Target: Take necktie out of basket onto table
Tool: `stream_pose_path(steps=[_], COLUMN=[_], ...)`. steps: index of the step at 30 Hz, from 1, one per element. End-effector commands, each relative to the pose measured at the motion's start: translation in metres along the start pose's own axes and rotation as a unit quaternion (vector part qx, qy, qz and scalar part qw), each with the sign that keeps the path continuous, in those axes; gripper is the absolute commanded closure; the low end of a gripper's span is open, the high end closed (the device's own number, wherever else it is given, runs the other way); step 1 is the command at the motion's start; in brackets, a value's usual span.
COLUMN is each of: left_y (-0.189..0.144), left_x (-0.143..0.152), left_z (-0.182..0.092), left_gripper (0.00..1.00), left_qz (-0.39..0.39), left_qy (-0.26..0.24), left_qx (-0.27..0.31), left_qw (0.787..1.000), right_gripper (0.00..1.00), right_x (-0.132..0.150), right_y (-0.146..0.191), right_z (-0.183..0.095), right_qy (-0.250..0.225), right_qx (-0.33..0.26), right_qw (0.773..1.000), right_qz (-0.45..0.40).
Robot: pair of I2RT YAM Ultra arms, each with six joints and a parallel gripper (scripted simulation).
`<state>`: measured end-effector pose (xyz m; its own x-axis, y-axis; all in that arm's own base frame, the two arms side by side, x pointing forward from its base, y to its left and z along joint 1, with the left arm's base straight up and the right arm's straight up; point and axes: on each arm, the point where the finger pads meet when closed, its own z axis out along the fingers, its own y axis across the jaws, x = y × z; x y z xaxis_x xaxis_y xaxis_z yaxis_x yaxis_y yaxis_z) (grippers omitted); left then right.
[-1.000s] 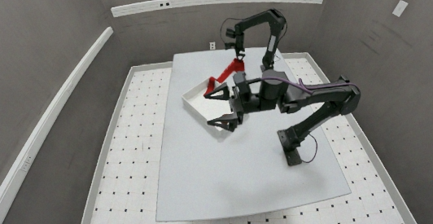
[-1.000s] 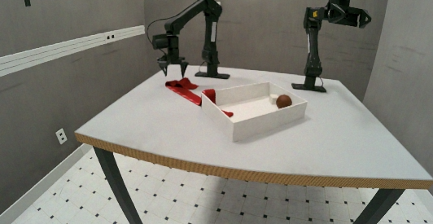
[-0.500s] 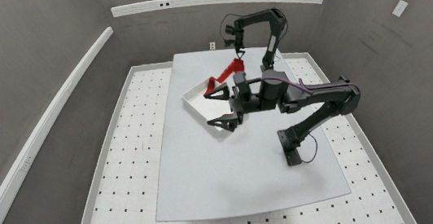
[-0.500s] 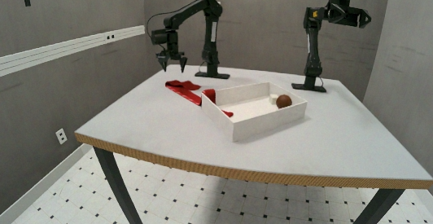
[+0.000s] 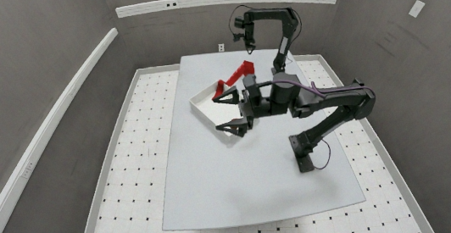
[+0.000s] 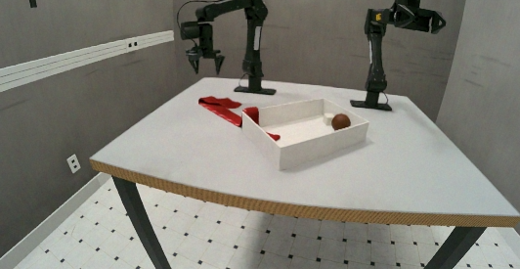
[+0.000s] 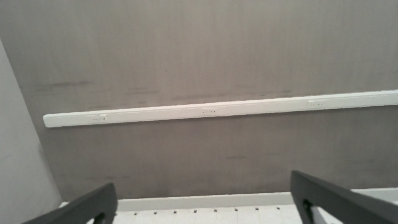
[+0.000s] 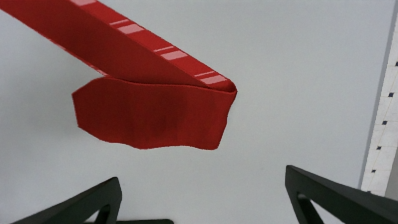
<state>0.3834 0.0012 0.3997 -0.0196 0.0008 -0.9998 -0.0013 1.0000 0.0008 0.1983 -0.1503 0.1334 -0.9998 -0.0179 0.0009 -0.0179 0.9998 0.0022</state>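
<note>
Your red necktie [image 5: 240, 74] [image 6: 221, 111] [image 8: 155, 112] lies partly on the desk [image 5: 203, 182] [image 6: 195, 156] [image 8: 300, 120], folded back at its outer end; the rest crosses the basket's [image 5: 203, 113] [image 6: 323, 143] wall, its tip inside. Basket flat on the desk. Within it, you see a brown ball [image 6: 341, 121] beside a small white block [image 6: 328, 118]. Your right end effector [image 5: 250, 50] [image 6: 206, 71] [image 8: 201, 180]: fingers apart, empty, above the necktie. Your left end effector [image 5: 217, 113] [image 6: 438, 25] [image 7: 202, 186]: fingers apart, empty, raised well above the desk.

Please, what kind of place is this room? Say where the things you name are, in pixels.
It is probably a robot test room: two black robot arms [image 5: 283, 42] [image 6: 255, 36] are mounted on a pale flat table [image 5: 237, 191] [image 6: 186, 147], and plain grey walls [image 5: 220, 25] [image 6: 323, 39] [image 7: 200, 60] surround it.
</note>
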Motion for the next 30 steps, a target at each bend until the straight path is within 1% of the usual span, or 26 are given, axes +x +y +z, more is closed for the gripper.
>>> stream_pose_path(steps=[1, 7, 16, 18, 24, 30], left_y=[0.000, 0.000, 0.000, 0.000, 0.000, 0.000], left_x=[0.000, 0.000, 0.000, 0.000, 0.000, 0.000], left_z=[0.000, 0.000, 0.000, 0.000, 0.000, 0.000], left_gripper=[0.00, 0.00, 0.00, 0.00, 0.00, 0.00], left_qz=[0.000, 0.000, 0.000, 0.000, 0.000, 0.000], left_qy=[0.000, 0.000, 0.000, 0.000, 0.000, 0.000], left_qx=[0.000, 0.000, 0.000, 0.000, 0.000, 0.000], left_qw=[1.000, 1.000, 1.000, 1.000, 1.000, 1.000], right_gripper=[0.00, 0.03, 0.09, 0.09, 0.13, 0.17], right_x=[0.005, 0.000, -0.030, -0.030, -0.059, -0.090], right_y=[0.004, 0.010, 0.045, 0.045, 0.078, 0.113], right_z=[-0.015, -0.014, -0.008, -0.008, -0.003, 0.003], right_qy=[0.000, 0.000, 0.000, 0.000, 0.000, 0.000], right_qx=[0.001, 0.001, 0.001, 0.001, 0.001, 0.001], right_qw=[1.000, 1.000, 0.994, 0.994, 0.981, 0.960], right_qz=[-0.004, -0.019, -0.108, -0.108, -0.192, -0.280])
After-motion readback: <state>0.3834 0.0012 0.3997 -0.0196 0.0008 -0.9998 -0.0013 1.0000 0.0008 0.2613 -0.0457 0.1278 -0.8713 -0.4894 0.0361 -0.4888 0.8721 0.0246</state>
